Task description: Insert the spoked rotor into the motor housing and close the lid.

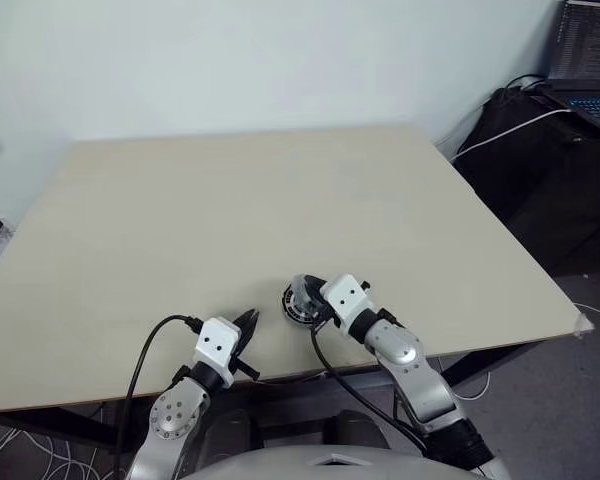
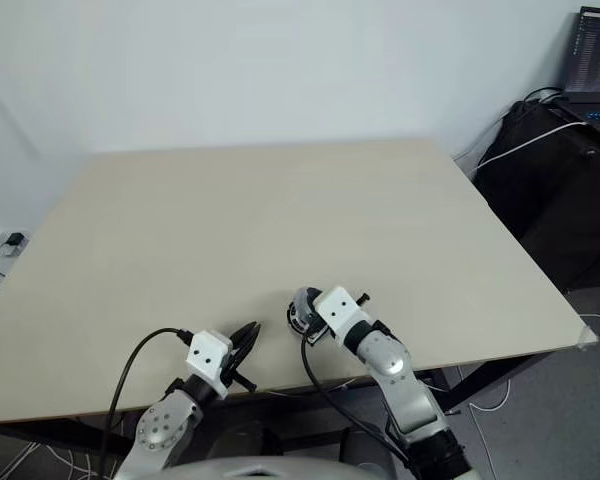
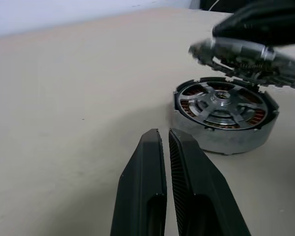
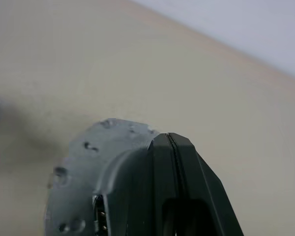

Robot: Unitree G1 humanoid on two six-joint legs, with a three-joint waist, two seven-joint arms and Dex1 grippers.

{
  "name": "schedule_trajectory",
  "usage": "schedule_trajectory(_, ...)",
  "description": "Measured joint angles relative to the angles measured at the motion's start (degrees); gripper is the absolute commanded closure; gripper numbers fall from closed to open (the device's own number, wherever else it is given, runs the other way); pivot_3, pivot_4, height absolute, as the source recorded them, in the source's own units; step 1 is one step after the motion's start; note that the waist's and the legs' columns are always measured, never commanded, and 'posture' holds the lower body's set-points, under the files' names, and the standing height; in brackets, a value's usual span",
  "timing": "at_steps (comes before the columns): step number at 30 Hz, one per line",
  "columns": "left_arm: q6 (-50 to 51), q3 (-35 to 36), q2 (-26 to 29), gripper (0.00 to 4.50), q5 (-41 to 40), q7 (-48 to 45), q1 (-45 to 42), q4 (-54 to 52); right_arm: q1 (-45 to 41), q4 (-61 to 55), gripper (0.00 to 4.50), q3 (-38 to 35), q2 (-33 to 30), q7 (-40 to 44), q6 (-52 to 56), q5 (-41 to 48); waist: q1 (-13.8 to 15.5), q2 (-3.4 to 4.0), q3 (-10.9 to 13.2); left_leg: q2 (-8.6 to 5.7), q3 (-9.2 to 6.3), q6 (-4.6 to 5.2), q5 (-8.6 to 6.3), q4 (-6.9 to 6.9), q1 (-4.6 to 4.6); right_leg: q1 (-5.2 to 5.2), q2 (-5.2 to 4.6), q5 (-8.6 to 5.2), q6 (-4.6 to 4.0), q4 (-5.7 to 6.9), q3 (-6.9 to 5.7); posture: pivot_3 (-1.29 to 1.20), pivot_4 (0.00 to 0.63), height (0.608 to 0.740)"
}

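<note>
Now R gripper (image 3: pixel 265 22), fingers pressed together, pinches lid (image 3: pixel 246 54) tilted just above housing (image 3: pixel 223 120) w/ rotor (image 3: pixel 221 101) inside; L gripper (image 3: pixel 164 142) closed, empty, beside housing.

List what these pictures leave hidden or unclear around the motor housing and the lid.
- Head views: the motor housing is small and partly covered by the right gripper; its inside is unreadable.
- Left wrist view: the lid is blurred and cut by the frame's edge; the spoked rotor sits in the housing, its far side under the lid.
- Right wrist view: the gripper's own shut fingers cover the lid's middle; what lies under it is hidden.
</note>
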Motion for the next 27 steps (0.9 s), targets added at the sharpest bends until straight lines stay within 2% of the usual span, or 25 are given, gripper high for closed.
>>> schedule_trajectory(4,0.14,0.02,-0.02,4.17,0.03,0.05,0.25,-0.14,-0.43,1.67,4.5,-0.01,1.26,-0.11,-0.44,0.56,0.02,0.01,0.0,0.0,0.0,0.0,0.0,-0.01,0.0,-0.01,0.0,0.0,0.0,0.0,0.0,0.0,0.0,0.74)
schedule_trajectory(8,0.24,0.08,0.0,4.17,0.05,0.08,0.42,-0.16,-0.73,-2.45,4.5,-4.29,2.5,1.83,3.23,8.18,0.1,0.01,0.01,0.0,0.0,0.0,0.0,0.0,-0.02,-0.01,-0.01,0.0,-0.01,0.0,0.0,0.0,0.0,0.74)
schedule_trajectory(15,1.08,0.0,-0.08,4.17,0.05,0.07,0.51,-0.55,-1.32,-9.59,4.5,-11.31,-1.33,6.56,9.96,18.53,0.46,0.0,0.0,-0.01,-0.01,0.0,0.0,0.01,0.0,0.0,0.0,0.0,-0.01,-0.01,0.0,0.0,0.0,0.74)
schedule_trajectory(21,1.88,0.0,-0.09,4.17,0.04,0.05,0.51,-2.11,1.49,-9.62,4.5,-10.45,-6.44,12.25,14.24,20.81,0.46,0.02,0.0,-0.01,-0.01,0.0,0.0,0.0,-0.01,0.0,0.0,0.0,-0.01,-0.01,0.0,0.0,0.0,0.74)
schedule_trajectory(27,2.52,-0.02,-0.12,4.17,0.05,0.06,0.64,-2.32,2.4,-9.22,4.5,-7.52,-7.24,16.86,16.76,21.75,0.47,0.01,0.0,-0.01,-0.03,0.0,0.0,0.04,0.01,0.01,0.0,0.0,0.0,0.0,0.0,0.0,0.0,0.74)
